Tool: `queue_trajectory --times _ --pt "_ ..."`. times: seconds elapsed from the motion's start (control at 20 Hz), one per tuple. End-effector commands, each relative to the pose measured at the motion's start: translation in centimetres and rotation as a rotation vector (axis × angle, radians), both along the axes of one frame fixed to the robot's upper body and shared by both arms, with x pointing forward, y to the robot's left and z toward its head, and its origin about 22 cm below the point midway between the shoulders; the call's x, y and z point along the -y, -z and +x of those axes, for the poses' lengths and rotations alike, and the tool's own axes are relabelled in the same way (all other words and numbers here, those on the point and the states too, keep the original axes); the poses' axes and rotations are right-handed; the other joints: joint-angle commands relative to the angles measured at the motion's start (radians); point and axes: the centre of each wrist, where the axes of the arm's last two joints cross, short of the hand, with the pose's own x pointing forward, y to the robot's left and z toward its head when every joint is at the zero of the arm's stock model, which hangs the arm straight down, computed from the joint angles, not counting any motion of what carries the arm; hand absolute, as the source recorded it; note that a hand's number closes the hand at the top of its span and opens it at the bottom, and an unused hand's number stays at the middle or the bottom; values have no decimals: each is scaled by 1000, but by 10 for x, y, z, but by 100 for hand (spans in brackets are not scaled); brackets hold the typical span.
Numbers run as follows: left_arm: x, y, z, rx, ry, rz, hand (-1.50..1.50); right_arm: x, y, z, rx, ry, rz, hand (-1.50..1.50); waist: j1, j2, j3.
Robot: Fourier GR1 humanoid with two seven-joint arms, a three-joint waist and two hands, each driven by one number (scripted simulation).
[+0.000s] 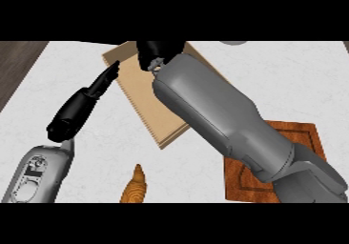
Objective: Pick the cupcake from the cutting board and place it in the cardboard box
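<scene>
Head view, looking steeply down at a pale counter point(304, 81): the right hand point(160, 50) hangs over the far end of the box point(146, 102), its grey forearm sweeping in from the lower right and crossing the box's right side. Only the black back of this hand shows. Whether its fingers are curled or straight cannot be told, and the cupcake cannot be made out anywhere in the view. If it is with the hand, the hand hides it, so its look and the way it points cannot be told either. A pale speck point(157, 65) sits at the hand's near edge where it meets the wrist, too small to identify.

The box appears as a flat tan slab with a paler rim. Its long axis runs from the far side of the counter toward the near side, slanting a little to the right.

The board point(304, 136), dark reddish wood with a groove inside its edge, lies at the lower right, near the box's near corner and mostly covered by the right forearm. What shows of its surface is bare.

The left hand point(82, 107) is at the left, open, its fingers point(109, 74) straight and pointing toward the far side, with the tips just beside the box's left edge.

A brown, ridged pastry point(136, 187) lies at the near edge, between the two forearms.
</scene>
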Motion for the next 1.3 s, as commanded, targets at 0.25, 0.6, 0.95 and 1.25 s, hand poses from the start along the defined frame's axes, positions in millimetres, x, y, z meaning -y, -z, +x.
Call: queue_trajectory --times 0.25,0.6,0.95,1.25 --pt "-23 5 -4 -5 -44 -14 0 28 19 36 -373 -31 4 150 -40 -2 2" --pt "-7 0 -3 2 -38 7 0 51 48 51 -601 -48 -27 -150 -37 2 2" --pt "-24 9 -10 -20 -68 -16 0 58 69 45 -451 -331 100 -150 -57 -6 3" --pt "-24 9 -14 -9 -66 -20 0 64 15 48 -80 -299 732 -150 -63 -5 8"
